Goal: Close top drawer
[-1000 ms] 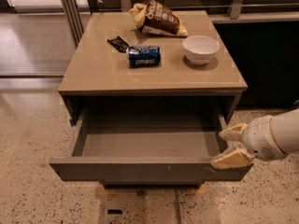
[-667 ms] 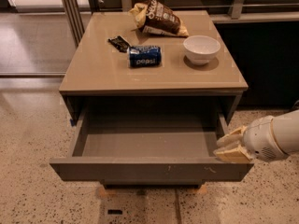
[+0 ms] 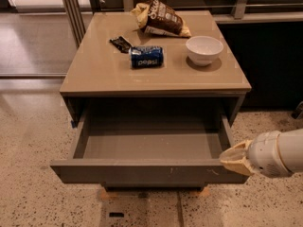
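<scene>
The tan surface (image 3: 104,65) of the cabinet has not changed, and neither has the top drawer (image 3: 142,171). It is pulled all the way out, its plain grey inside is exposed, and its flat front sits in the same place as a second ago, so no closing travel has begun. What has changed is the end effector (image 3: 232,157). A second ago it was spread wide at the drawer's right front corner. It has since drawn in to a narrow, closed wedge holding nothing, and now sits right against that corner, just at the end of the front panel, though actual contact cannot be confirmed from this view. That looks like preparation for a push rather than a grasp, with a closed tip set against the front edge to drive the drawer inward. The contact point is far off-centre, so the drawer may rack or bind on its slides as it goes in. On the surface, the white bowl (image 3: 204,48), the chip bag (image 3: 161,18), the blue can (image 3: 147,57) and the small dark wrapper (image 3: 121,43) lie undisturbed.
</scene>
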`<state>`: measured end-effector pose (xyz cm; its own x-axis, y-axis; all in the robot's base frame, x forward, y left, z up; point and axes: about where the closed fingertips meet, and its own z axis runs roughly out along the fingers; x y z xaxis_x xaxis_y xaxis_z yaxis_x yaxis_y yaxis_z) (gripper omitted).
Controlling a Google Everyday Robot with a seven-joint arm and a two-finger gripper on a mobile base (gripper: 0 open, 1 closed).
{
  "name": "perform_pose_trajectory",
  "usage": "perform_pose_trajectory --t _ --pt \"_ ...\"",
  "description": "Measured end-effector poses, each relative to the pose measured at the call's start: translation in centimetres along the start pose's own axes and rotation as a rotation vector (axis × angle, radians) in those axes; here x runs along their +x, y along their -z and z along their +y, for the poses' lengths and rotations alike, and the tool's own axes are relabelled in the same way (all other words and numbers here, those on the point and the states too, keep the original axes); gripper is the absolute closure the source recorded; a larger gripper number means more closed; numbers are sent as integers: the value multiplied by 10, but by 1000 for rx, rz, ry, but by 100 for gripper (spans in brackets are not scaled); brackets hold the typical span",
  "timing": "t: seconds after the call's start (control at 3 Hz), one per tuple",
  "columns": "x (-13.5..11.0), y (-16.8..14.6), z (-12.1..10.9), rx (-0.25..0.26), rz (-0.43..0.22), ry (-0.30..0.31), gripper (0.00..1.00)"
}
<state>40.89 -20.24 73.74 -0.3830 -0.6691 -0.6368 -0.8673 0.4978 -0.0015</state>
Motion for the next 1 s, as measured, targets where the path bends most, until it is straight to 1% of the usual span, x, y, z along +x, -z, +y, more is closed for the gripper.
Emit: perform_pose_trajectory --t 0.33,0.67,1.0 --pt "35 -23 20 53 -33 -67 100" --pt "64 -46 30 98 -56 -104 100" --pt "77 -70 8 144 -68 -85 100"
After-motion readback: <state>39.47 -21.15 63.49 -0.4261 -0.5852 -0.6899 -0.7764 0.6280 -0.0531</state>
